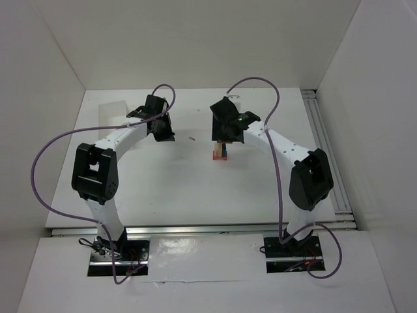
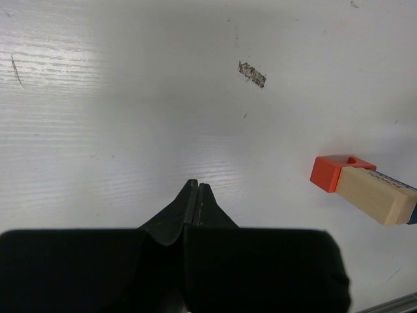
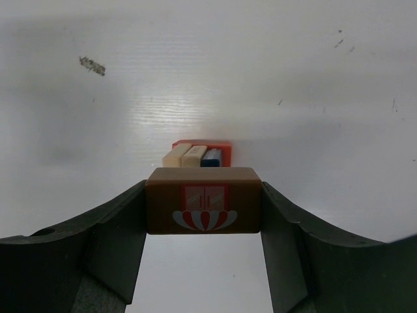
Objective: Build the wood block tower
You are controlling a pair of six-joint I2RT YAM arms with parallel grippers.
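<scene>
A small stack stands mid-table: an orange-red block at the bottom, with two pale wood blocks and a blue block on it. My right gripper is shut on a brown block with a red and white picture, held just above the stack. In the top view the right gripper hangs over the stack. My left gripper is shut and empty, left of the stack, also seen in the top view.
White table with white walls on three sides. A metal rail runs along the right edge. A small scuff mark lies on the table between the grippers.
</scene>
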